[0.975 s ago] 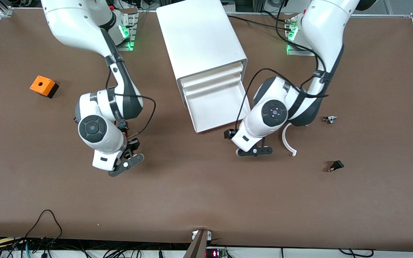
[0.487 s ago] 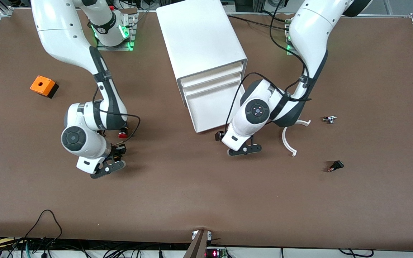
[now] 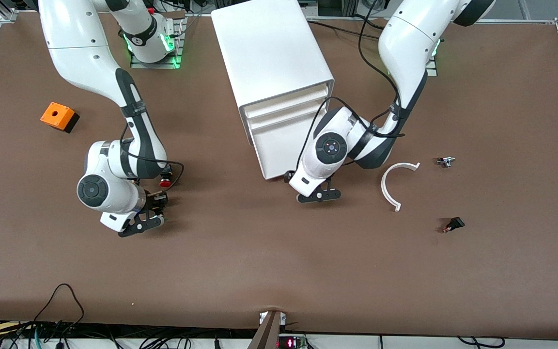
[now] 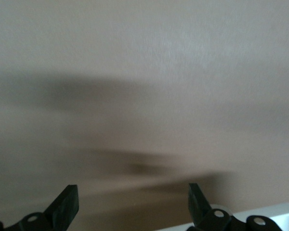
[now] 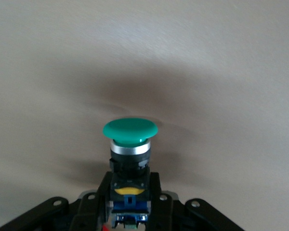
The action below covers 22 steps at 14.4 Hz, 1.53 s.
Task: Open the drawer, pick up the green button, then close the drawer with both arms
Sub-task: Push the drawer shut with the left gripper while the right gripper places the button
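button [image 5: 130,131] base hidden in right hand [image 5: 130,202]

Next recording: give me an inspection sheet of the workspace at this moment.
Surface: brown table, bare in the middle.
Job's things: lowest drawer pulled out of the white cabinet; green button in the right gripper.
Clutter: orange box, red button, white curved piece, two small parts.
Grippers: right gripper shut on the button; left gripper open, over the table by the drawer's front.
Cables: along the table's edge nearest the front camera.
Surroundings: metal frame and grey floor past the table.
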### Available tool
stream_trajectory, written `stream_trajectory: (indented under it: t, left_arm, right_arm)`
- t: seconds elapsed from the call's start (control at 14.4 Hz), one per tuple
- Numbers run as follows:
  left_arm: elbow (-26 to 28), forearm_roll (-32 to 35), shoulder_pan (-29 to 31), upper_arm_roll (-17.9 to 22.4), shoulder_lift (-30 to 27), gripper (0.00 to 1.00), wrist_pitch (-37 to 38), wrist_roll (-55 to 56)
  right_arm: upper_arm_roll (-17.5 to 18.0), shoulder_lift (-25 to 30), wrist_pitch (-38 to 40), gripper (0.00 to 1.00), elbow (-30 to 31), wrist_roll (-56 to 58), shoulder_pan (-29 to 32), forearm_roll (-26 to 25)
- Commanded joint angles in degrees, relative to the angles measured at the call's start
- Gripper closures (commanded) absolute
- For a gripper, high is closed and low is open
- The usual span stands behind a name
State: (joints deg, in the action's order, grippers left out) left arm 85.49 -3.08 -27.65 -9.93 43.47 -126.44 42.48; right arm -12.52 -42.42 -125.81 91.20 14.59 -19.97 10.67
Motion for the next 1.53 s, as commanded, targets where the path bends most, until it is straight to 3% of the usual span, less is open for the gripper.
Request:
stream_trajectory:
  t: [0.0,0.07,0.21,0.28,0.42,0.49,0.84,1.25,1.46]
  left_arm:
    - [1.96,0.44,-0.56,0.00,-0.84,0.00,0.05,1.20]
    - [2.57,0.35,-0.65,-0.08,-1.11,0.00,0.92,1.20]
    - [2.67,0.26,-0.04,-1.83,-1.63,0.00,4.69,1.20]
    - [2.67,0.18,0.05,-2.10,-1.98,0.00,6.54,1.11]
    - [2.49,0.09,0.05,-3.15,-2.16,0.00,8.92,1.11]
    - [2.58,-0.52,0.14,-3.86,-2.16,0.00,9.19,1.11]
    - [2.93,-7.82,-0.56,-4.13,-1.90,0.00,9.71,0.94]
    - [2.93,-14.23,-0.30,-4.13,-1.64,0.00,14.55,0.23]
    - [2.93,-17.22,-0.39,-4.13,-0.67,0.00,14.55,0.06]
  right_arm:
    - [0.39,0.59,-0.84,0.67,1.17,0.09,1.16,0.94]
    - [0.31,0.58,-0.84,0.62,1.17,0.09,1.34,0.94]
    - [0.22,0.50,-0.84,0.29,1.17,-0.79,1.43,1.02]
    - [0.22,0.50,-0.84,0.20,1.00,-0.79,1.43,1.02]
    - [0.22,0.58,-0.84,0.12,1.00,-0.26,1.34,0.94]
    - [0.13,0.76,-0.58,0.00,0.82,0.09,1.25,0.94]
    - [0.13,5.31,2.48,0.00,0.12,0.36,0.81,0.85]
    - [-0.74,14.02,17.68,0.00,-6.29,0.09,1.60,0.76]
    - [-1.28,19.03,21.73,0.00,-6.56,0.09,2.56,-0.03]
